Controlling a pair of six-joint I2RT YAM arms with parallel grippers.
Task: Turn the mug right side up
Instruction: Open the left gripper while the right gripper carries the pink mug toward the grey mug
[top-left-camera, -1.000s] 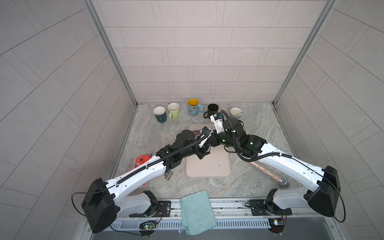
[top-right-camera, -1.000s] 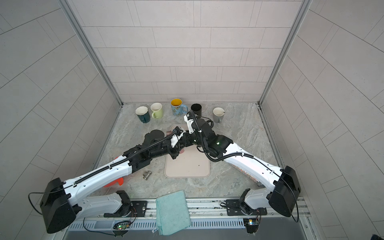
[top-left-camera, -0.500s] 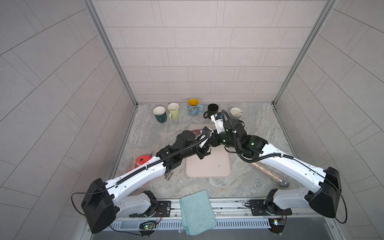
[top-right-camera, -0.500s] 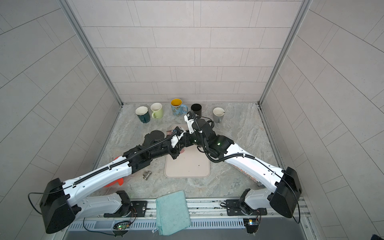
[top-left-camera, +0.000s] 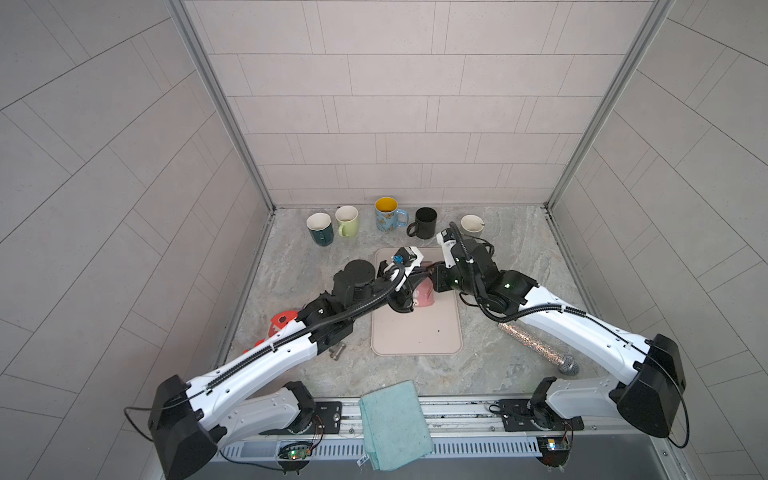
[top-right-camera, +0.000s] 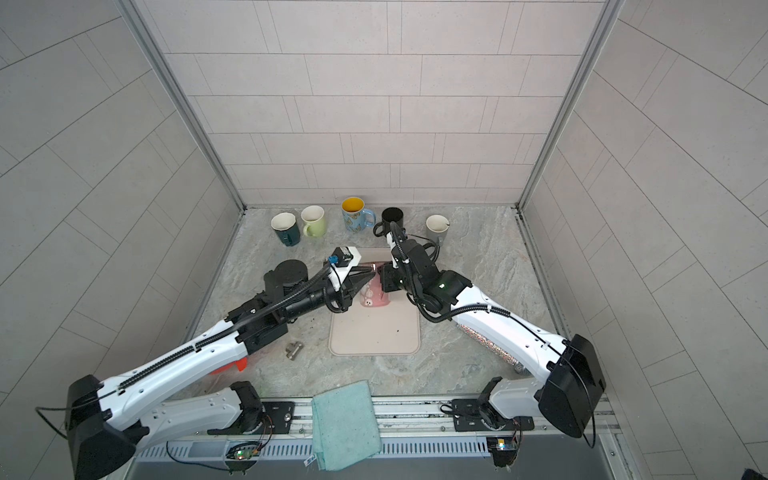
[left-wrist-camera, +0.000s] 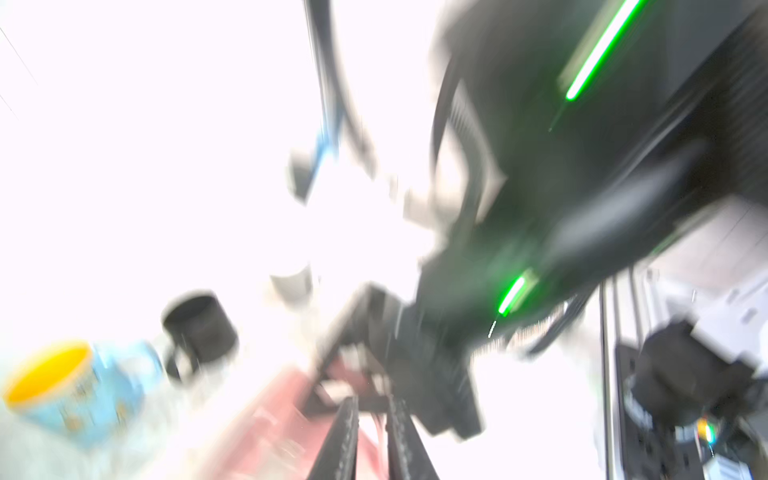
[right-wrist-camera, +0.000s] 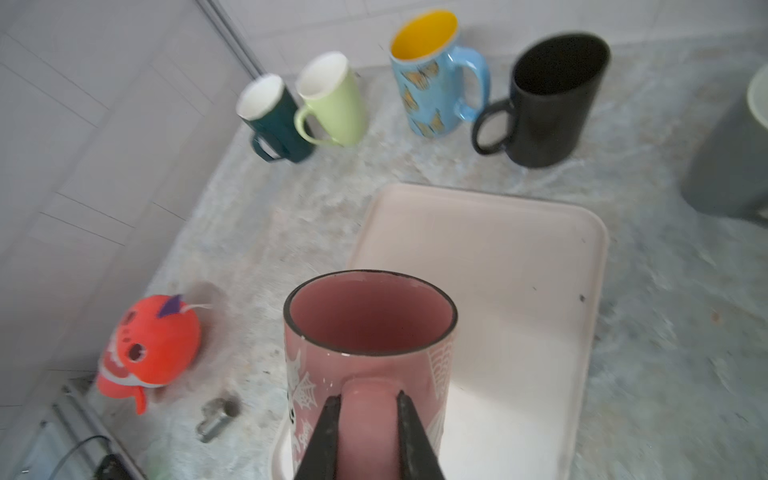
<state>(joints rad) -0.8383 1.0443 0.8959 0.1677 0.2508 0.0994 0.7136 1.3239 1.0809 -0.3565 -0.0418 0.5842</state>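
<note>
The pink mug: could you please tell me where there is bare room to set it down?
The tray is bare on its near half, in front of the pink mug, as is the counter strip between tray and cloth. Crowded: the back wall, teal mug to grey mug, and left of the tray around the orange toy and metal piece.

Pale grey tiled walls (top-left-camera: 374, 104) enclose a grey marbled countertop (top-left-camera: 299, 266) under bright, even light.
</note>
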